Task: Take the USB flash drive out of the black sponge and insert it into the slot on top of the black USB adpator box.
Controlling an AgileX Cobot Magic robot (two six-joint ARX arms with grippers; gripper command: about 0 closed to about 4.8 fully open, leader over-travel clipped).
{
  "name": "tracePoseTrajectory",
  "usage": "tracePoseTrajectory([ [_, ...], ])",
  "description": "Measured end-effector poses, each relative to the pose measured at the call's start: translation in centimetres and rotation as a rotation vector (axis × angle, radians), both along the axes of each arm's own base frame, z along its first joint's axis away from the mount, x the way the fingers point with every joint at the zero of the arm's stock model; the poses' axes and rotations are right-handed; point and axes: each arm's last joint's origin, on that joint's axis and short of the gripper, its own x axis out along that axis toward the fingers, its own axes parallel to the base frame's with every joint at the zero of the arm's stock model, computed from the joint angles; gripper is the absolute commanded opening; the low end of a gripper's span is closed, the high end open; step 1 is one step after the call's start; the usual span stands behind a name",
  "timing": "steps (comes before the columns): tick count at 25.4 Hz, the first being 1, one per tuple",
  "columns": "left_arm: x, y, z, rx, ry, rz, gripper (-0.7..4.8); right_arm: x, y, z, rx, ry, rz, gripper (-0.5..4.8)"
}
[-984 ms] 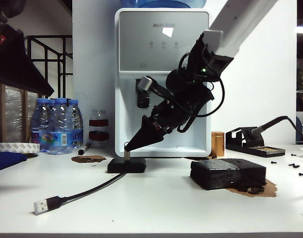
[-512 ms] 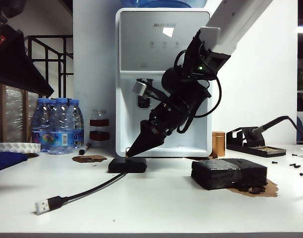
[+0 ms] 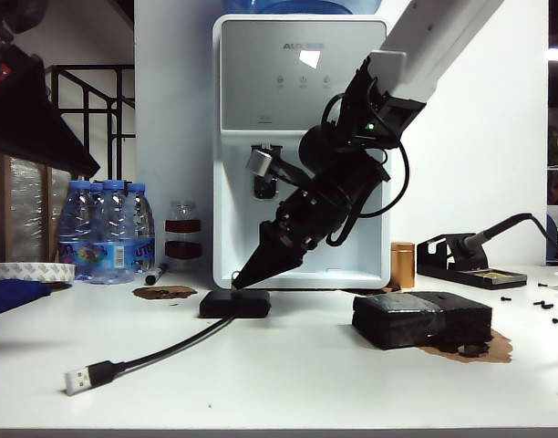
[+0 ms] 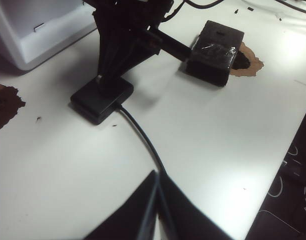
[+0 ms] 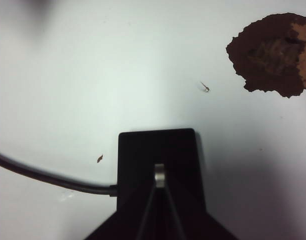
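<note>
The black USB adaptor box [image 3: 234,304] lies on the white table in front of the water dispenser, its cable running to a silver plug [image 3: 76,380] at the front left. My right gripper [image 3: 238,284] slants down from the upper right, shut on the USB flash drive [image 5: 160,175]. The drive's silvery end is down in the slot on the box's top [image 5: 143,150]. The black sponge [image 3: 422,318] sits to the right of the box on a brown stain. My left gripper [image 4: 157,174] hangs shut above the cable [image 4: 140,135], well short of the box [image 4: 100,97], holding nothing.
A white water dispenser [image 3: 302,137] stands right behind the box. Water bottles [image 3: 106,228] and a jar [image 3: 181,235] are at the back left. A soldering iron stand [image 3: 466,265], a brass cylinder [image 3: 401,265] and loose screws [image 3: 543,306] are at the back right.
My right gripper has come down with the flash drive until its plug has gone into the slot in the top of the adaptor box, then held still. The left gripper has not moved.
</note>
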Motion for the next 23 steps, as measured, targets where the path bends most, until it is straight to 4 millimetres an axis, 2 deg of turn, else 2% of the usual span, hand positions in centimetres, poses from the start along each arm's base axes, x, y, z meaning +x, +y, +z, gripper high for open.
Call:
tracePoseTrajectory([
  [2, 0.0, 0.0, 0.0, -0.01, 0.003, -0.01, -0.05, 0.0, 0.0, 0.0, 0.0, 0.0, 0.0, 0.29],
  [9, 0.0, 0.0, 0.0, -0.014, 0.004, -0.016, -0.05, 0.0, 0.0, -0.1, 0.002, 0.002, -0.006, 0.32],
  [10, 0.0, 0.0, 0.0, -0.014, 0.005, -0.016, -0.05, 0.0, 0.0, -0.1, 0.002, 0.002, -0.006, 0.5],
  [11, 0.0, 0.0, 0.0, -0.014, 0.004, -0.016, -0.05, 0.0, 0.0, -0.1, 0.002, 0.002, -0.006, 0.94],
  [12, 0.0, 0.0, 0.0, -0.014, 0.004, -0.016, -0.05, 0.0, 0.0, -0.1, 0.0, 0.001, -0.008, 1.57],
  [13, 0.0, 0.0, 0.0, -0.014, 0.004, -0.015, -0.05, 0.0, 0.0, -0.2, -0.015, 0.004, -0.014, 2.46],
  [14, -0.1, 0.0, 0.1, -0.014, 0.003, -0.014, -0.05, 0.1, -0.2, -0.3, -0.01, 0.001, -0.02, 2.82],
  [18, -0.7, 0.2, 0.9, -0.023, -0.041, -0.006, -0.05, 0.6, -0.8, -0.2, -0.013, 0.008, -0.064, 2.94],
  [20, -1.1, 0.3, 1.7, -0.044, -0.078, 0.005, -0.05, 0.5, -0.8, -0.3, 0.0, 0.022, -0.055, 3.57],
  [23, -2.2, 0.5, 3.3, -0.081, -0.153, 0.043, -0.05, 0.1, -0.6, -1.3, -0.009, 0.068, -0.047, 3.64],
])
